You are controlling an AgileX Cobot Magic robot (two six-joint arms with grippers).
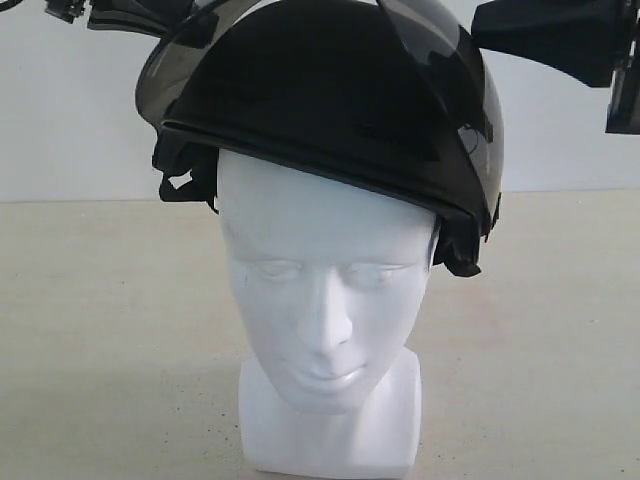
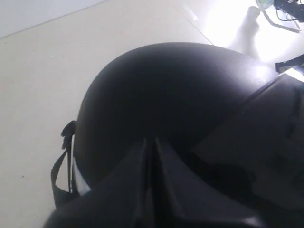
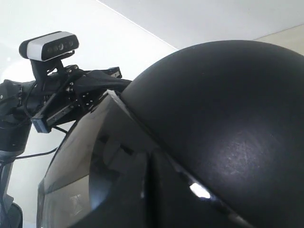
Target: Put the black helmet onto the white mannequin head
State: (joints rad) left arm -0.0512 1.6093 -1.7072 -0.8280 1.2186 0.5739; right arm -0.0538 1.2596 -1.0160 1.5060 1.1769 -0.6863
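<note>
— How do the jaws stand?

— On the left gripper (image 2: 151,142) they're pressed together, with only a dark seam between them. The right gripper (image 3: 147,159) looks the same, fully closed. Both tips are right up against the black helmet (image 1: 330,90), at the edge of its raised visor (image 1: 455,75). I can't tell if either one is pinching that edge.

— And where's the helmet?

— It's on top of the white mannequin head (image 1: 320,270), covering the crown down to the forehead.

— Is it straight?

— No. The brim faces the same way as the face, but it slants, high on the left gripper's side and low on the right gripper's. The straps (image 1: 180,175) hang loose at the temples. The head stands upright on the table (image 1: 90,330).
</note>
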